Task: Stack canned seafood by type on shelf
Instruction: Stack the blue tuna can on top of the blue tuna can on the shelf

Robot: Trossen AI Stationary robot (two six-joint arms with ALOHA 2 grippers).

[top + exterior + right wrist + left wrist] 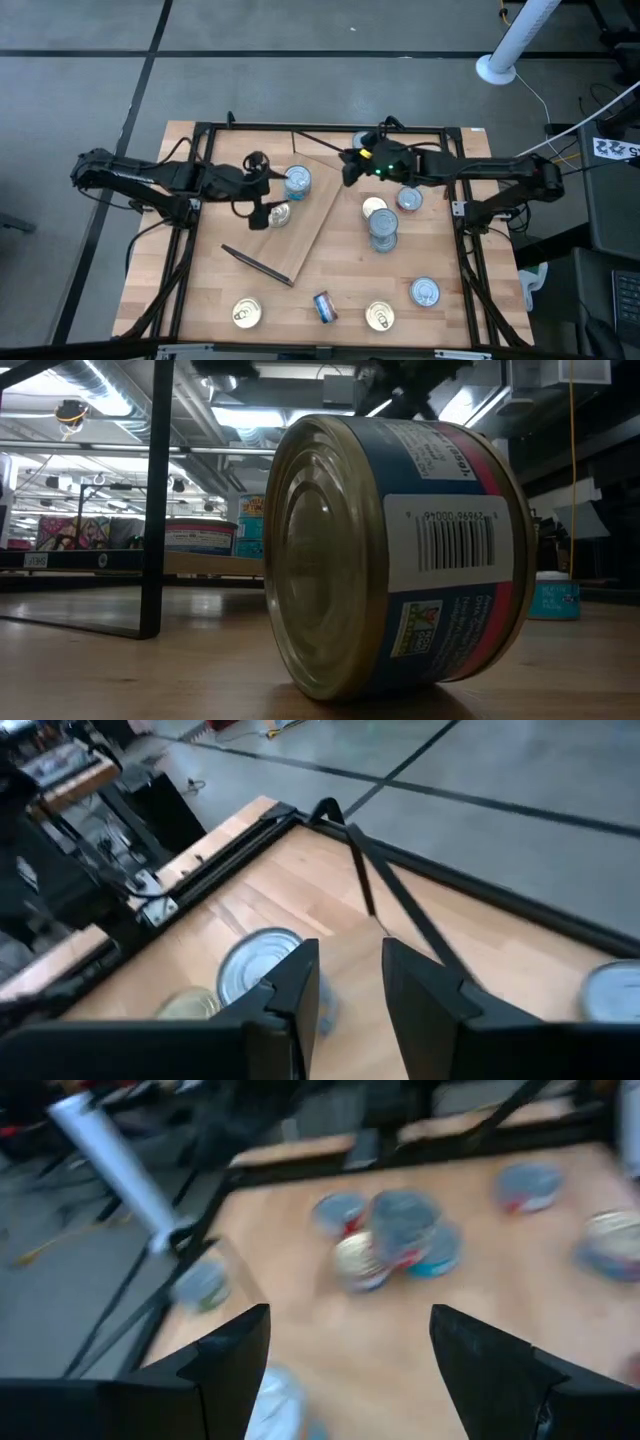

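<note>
A blue-red labelled tin point(400, 555) lies on its side, nearest the low camera. The left gripper point(268, 183), fingers wide apart and empty, hovers beside three tins point(297, 181) on the shelf point(300, 235). The right gripper point(350, 165), nearly closed and empty, hovers past the shelf's far end. Most tins remain unsorted.

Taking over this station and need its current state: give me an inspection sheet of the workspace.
Surface: slatted wooden tabletop, black frame.
Job's things: shelf board lying askew; three cans on it; stacked cans beside it; one can on its side at the near edge.
Clutter: nothing seen.
Grippers: left gripper open over the board; right gripper partly open, empty.
Cables: leads on the floor at right.
Surroundings: white pole.
</note>
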